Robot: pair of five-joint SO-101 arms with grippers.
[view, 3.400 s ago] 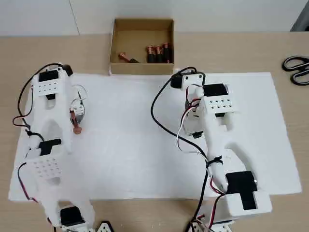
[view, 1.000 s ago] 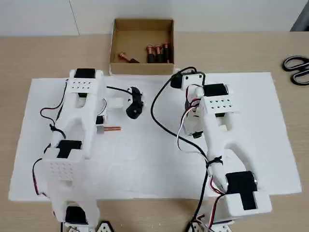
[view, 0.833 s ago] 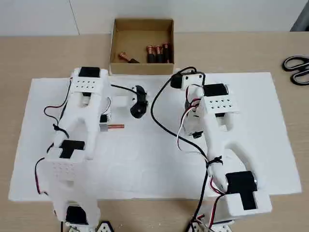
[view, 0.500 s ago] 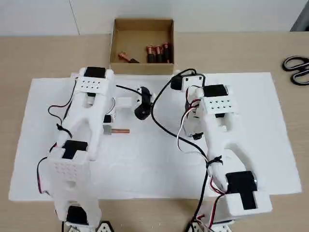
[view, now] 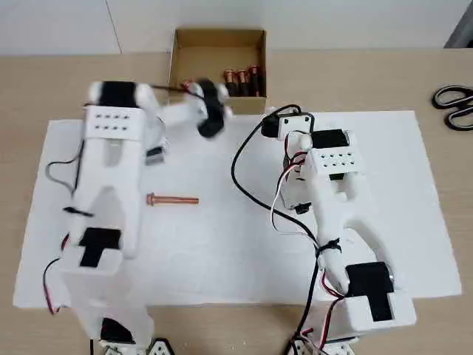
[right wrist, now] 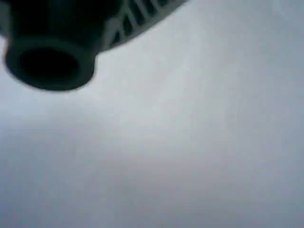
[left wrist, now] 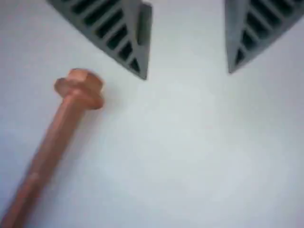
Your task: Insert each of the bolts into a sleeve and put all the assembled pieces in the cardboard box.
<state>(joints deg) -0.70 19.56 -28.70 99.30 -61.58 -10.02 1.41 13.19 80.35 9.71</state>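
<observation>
High view: a light wooden tabletop carries a white sheet, with two white robot arms side by side on it. One copper bolt lies flat on the sheet beside the left arm, its head toward that arm and its shank pointing toward the middle of the sheet. At the far edge of the sheet sits an open cardboard box with several assembled pieces lying inside (black sleeves with copper ends showing). A pair of scissors rests on the bare wood at the far right. From the left wrist view, the left tool hangs above the sheet with its two grey ribbed fingers spread apart and nothing between them; the bolt's head lies just beside one fingertip, not touching it. From the right wrist view, the right tool is clamped on a black sleeve, its hollow end facing the camera, held above the white sheet.
</observation>
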